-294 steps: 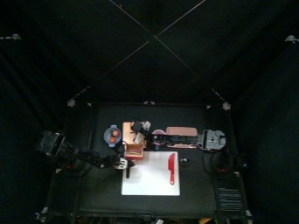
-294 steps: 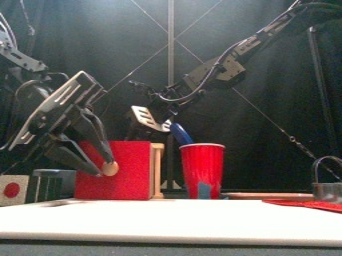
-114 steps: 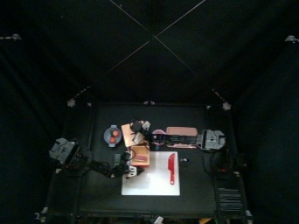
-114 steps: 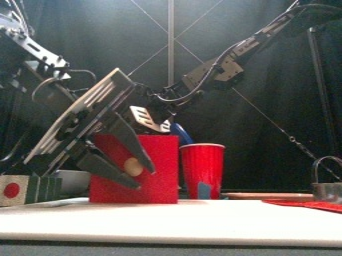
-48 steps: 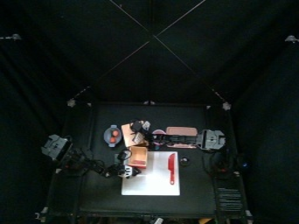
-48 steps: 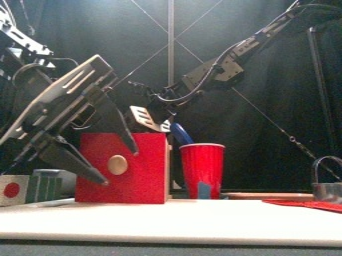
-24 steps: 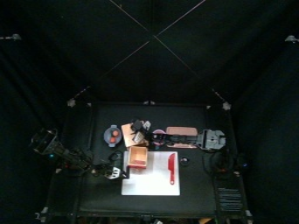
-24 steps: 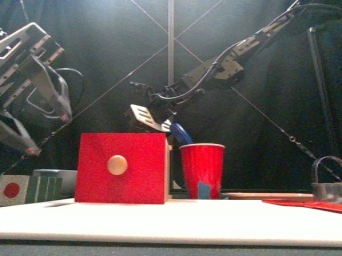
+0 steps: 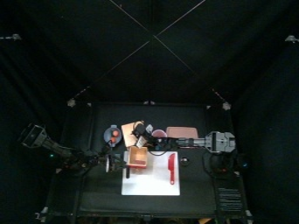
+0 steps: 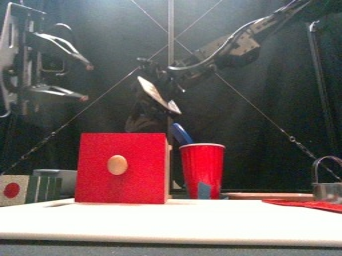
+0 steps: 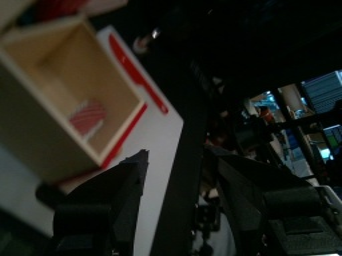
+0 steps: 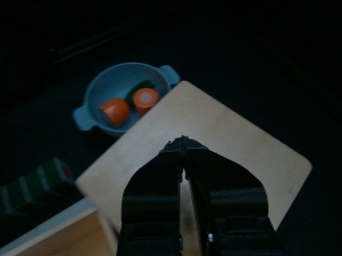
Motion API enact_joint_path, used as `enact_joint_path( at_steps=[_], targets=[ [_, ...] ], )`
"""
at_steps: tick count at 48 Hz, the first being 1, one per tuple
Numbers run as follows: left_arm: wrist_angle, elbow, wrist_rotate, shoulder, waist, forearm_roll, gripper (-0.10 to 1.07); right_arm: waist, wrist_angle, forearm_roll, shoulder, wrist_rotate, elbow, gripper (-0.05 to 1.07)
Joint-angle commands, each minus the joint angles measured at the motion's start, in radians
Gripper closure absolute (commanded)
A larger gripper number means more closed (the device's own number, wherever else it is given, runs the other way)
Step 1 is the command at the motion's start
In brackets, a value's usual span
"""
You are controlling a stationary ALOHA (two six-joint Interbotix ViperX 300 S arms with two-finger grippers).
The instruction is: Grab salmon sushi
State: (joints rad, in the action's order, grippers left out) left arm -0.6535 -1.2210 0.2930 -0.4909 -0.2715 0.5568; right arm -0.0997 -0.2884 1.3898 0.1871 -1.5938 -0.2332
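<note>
Salmon sushi [image 11: 87, 118] lay inside the red box [image 10: 123, 168] — on its pale wooden floor, close to one wall. The left gripper [image 10: 88, 80] hung above the box and off to its left, jaws spread wide and empty. Behind the box and higher, the right gripper [image 12: 185, 150] pinched a flat tan square [image 12: 241, 150] — a blue bowl [image 12: 100, 85] sat beyond it.

No readable text, labels, brands or numbers on anything.

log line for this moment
left pincer: open, empty, raised | right pincer: shut on spatula | salmon: in box
</note>
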Motion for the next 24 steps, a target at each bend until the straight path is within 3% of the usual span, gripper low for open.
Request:
enact_joint_path(
  at_steps=[1,17,24],
  targets=[
    [-0.011,0.017,-0.034,-0.018,0.051,-0.078,0.13,0.020,-0.002,0.000,-0.087,-0.002,-0.017,0.74],
    [0.028,0.003,-0.124,-0.110,0.155,-0.273,0.13,0.104,0.003,0.006,-0.241,0.000,-0.158,0.74],
    [0.087,-0.002,-0.127,-0.138,0.192,-0.278,0.13,0.124,0.003,0.008,-0.295,-0.002,-0.212,0.74]
  ],
)
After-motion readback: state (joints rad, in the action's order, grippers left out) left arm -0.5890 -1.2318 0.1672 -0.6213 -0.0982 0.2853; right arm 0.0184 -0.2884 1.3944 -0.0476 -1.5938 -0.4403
